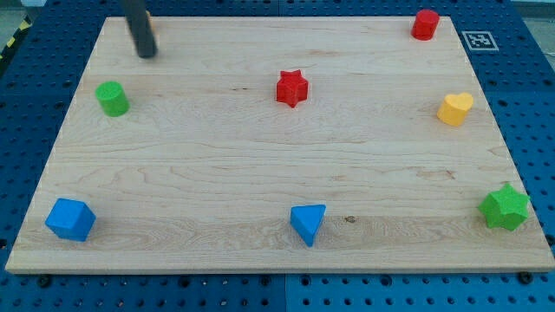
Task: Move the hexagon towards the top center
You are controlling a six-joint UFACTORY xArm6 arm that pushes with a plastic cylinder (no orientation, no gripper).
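Observation:
A red block (425,23) that looks round stands near the board's top right corner. My tip (146,55) is at the top left of the board, far to the left of that red block and touching no block. The nearest block to the tip is an orange-yellow one, mostly hidden behind the arm; a green cylinder-like block (112,98) is a little below the tip and to its left. A red star (292,87) lies near the top centre of the board.
A yellow heart-shaped block (455,108) sits at the right edge. A green star (505,207) is at the bottom right, a blue triangle (308,223) at the bottom centre, and a blue cube (69,218) at the bottom left. The wooden board (260,165) rests on a blue perforated table.

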